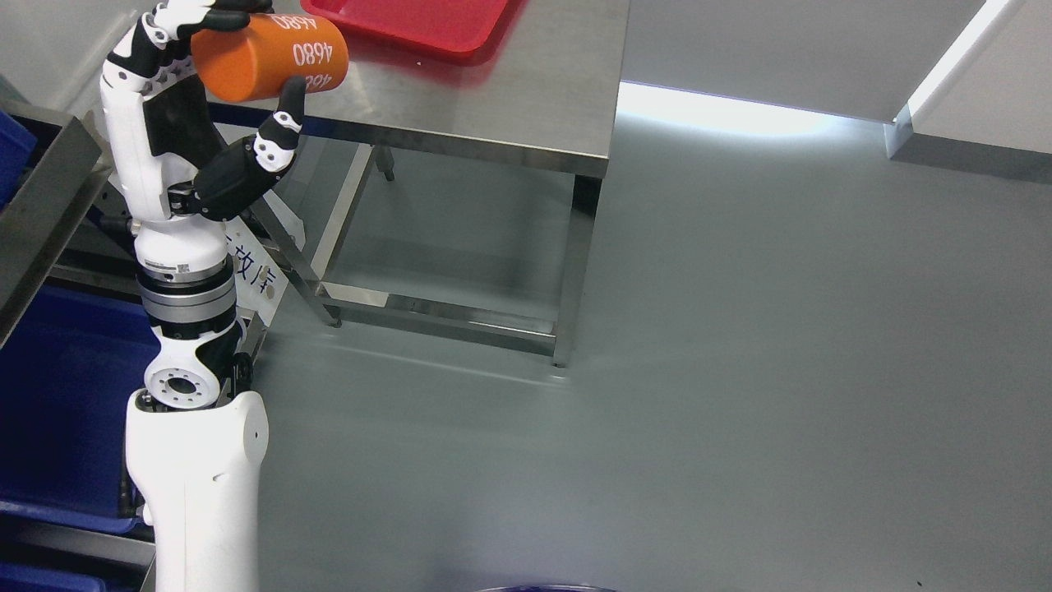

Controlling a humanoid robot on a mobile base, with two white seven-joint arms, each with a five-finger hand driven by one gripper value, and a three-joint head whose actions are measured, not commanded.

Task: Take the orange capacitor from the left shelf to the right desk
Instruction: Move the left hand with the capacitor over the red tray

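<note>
Head view. Over the desk's [509, 107] near-left corner, the left hand [197, 99] holds the capacitor [263, 57] up in the air. Fingers [205, 16] curl over the cylinder's top; thumb [283, 115] presses up from below. Hand clamped on it, palm facing the camera.

Capacitor: orange cylinder, lying roughly sideways, slightly tilted, flat end toward the desk. White digits "4680" printed on its side, repeated in several places. Whether it touches the desk's surface cannot be told; it looks clear of it, overlapping the desk's left edge.

Desk: bare steel top, steel legs and low crossbars, standing on a grey floor [781, 370]. Red tray [411, 25] on the desk's far part, just right of the capacitor, cut off by the top edge of the picture. Tray and capacitor appear apart.

Left arm [193, 427]: white and black, rising from the bottom edge, left of the desk, wrist upright.

Left of the desk, behind the arm: shelf [45, 197] with a slanted steel rail and blue bins [57, 395] below it. White label [259, 275] with characters between arm and desk leg, partly hidden.

Right hand not seen.
</note>
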